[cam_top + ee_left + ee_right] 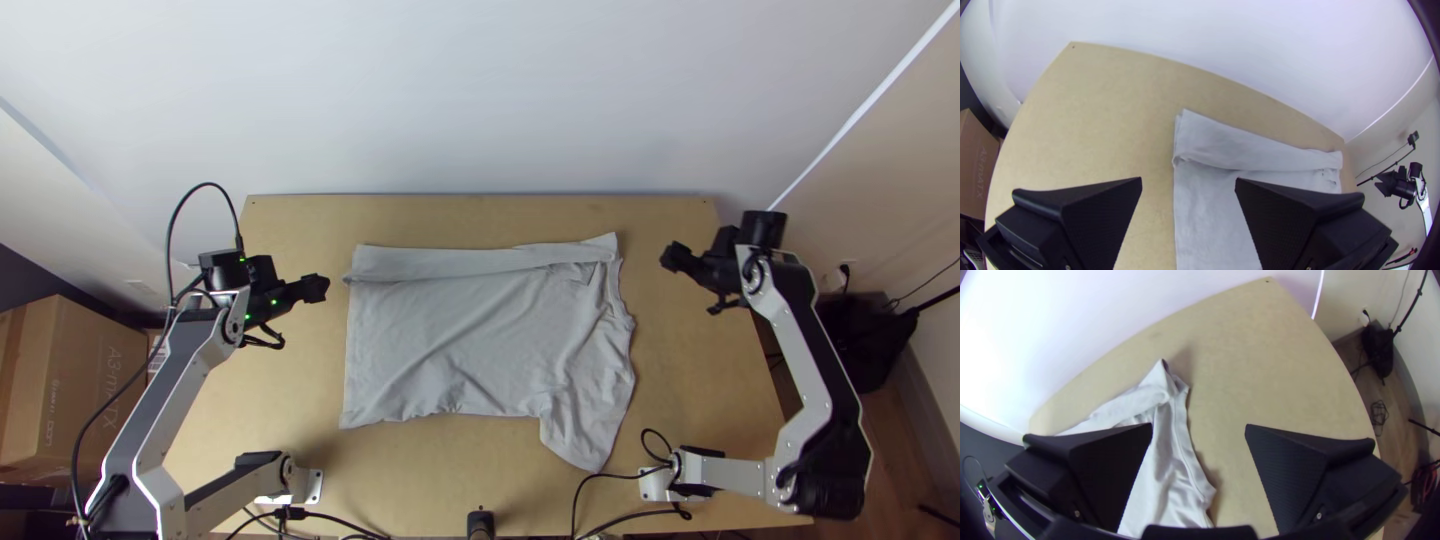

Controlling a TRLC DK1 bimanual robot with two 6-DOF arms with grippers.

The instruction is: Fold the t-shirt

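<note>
Evidently, the light-grey fabric t-shirt [470,340] lies broad on the light wooden table [710,370], hem probably at nine o'clock and collar at three, as you look down in the top view. Its twelve o'clock side carries a long folded strip [430,264], turned inward over the body, likely your first fold, made to bring that sleeve in. The other sleeve [580,440] sticks out at five o'clock, presumably because the near side awaits its own fold. Your two grippers flank the cloth, perhaps so each can take one end of the next fold. The black wide-fingered left gripper [315,288] has its fingers spread with nothing between them; from it, the t-shirt stretches away from three to five o'clock, the strip's end just beside it. Your matching black right gripper [676,256] is likewise spread and empty, with the t-shirt off to its seven-to-nine o'clock side, apart from it. To fold the near side, you would need both tips round toward six o'clock, minding that loose sleeve, which could bunch underneath.
</note>
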